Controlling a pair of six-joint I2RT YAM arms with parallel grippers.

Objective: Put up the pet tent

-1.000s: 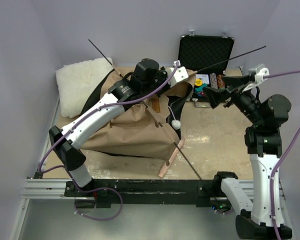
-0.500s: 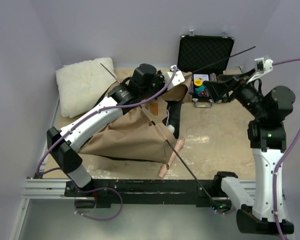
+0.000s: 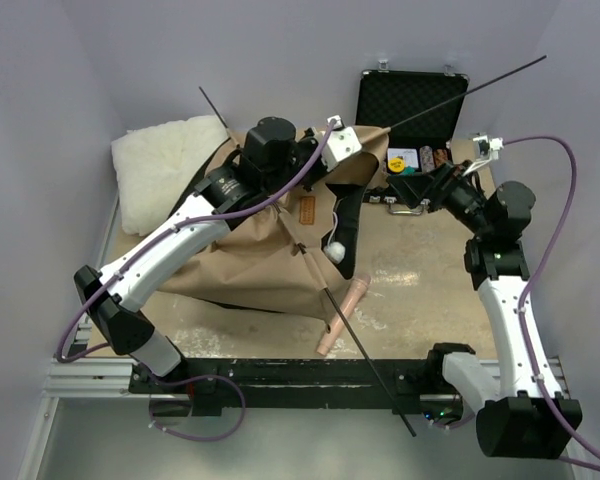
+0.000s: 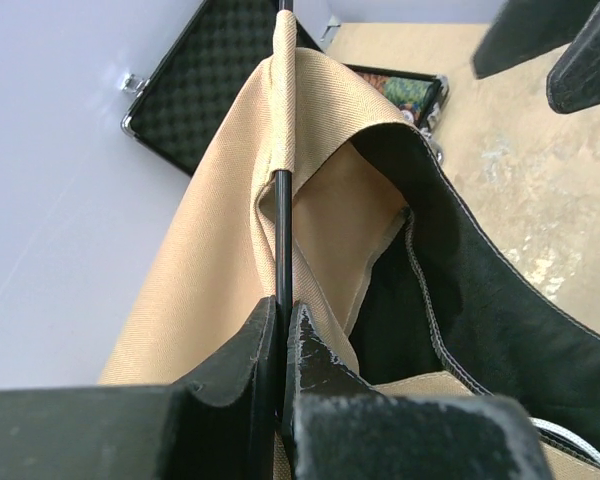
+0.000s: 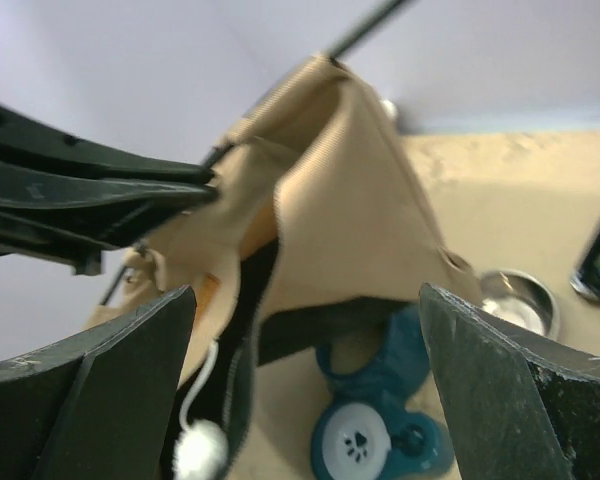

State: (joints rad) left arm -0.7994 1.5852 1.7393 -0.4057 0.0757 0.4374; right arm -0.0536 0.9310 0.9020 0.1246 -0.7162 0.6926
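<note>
Partway along, I judge: pet tent (image 3: 245, 265) slumps beneath the left claw (image 4: 282, 312), which pinches a sleeved pole (image 4: 281, 230). Right claw (image 5: 305, 325) gapes empty, facing the raised corner.

Ahead of the left tool (image 4: 283, 312), the pole (image 4: 283, 225) vanishes inside a sleeve of the pet tent (image 4: 200, 270), its tip cut off by the top edge. Ahead of the right tool (image 5: 305, 292), tent fabric covers part of a blurred blue paw-print item (image 5: 370, 440).
</note>
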